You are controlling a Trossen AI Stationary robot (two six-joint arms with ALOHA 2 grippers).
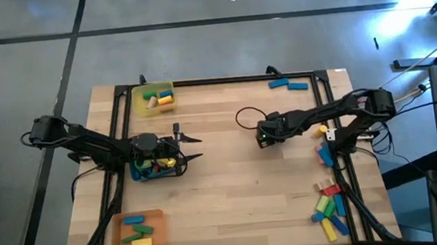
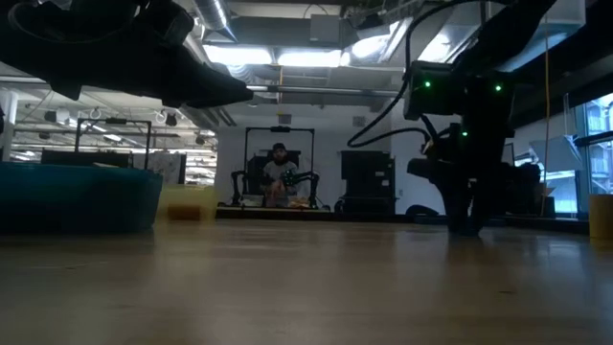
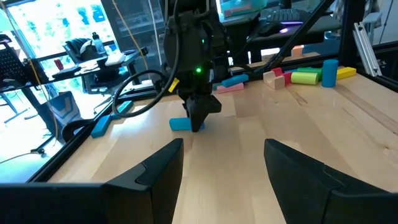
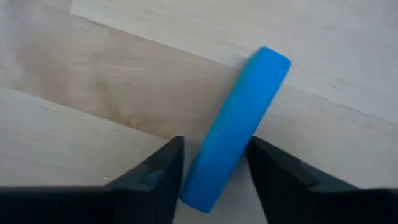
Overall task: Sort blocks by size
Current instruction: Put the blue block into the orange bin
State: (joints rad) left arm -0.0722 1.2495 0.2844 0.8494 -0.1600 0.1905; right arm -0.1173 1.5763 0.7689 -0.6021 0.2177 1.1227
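1. Trays line my left side of the table: a yellow tray [image 1: 154, 99] at the far edge with a few blocks in it, a blue tray [image 1: 138, 174] at mid-table, and an orange tray [image 1: 139, 231] at the near edge with green, blue and yellow blocks inside.
2. Left gripper [image 1: 192, 148] hangs just beside the blue tray, pointing toward the table's middle. My left wrist view shows its two fingers [image 3: 158, 171] spread wide with nothing between them.
3. Right gripper [image 1: 261, 134] is down at the table's middle, well apart from the left one. In my right wrist view its fingers [image 4: 158, 171] sit on either side of a blue block [image 4: 235, 129] that lies flat on the wood. I cannot tell whether they are pressing it yet.
4. Two more blue blocks [image 1: 288, 83] lie near the far edge.
5. Most loose blocks sit along the right edge: a pink and blue pair [image 1: 324, 154] beside the right arm, then a cluster [image 1: 329, 206] of red, green, yellow and blue pieces at the near right corner.
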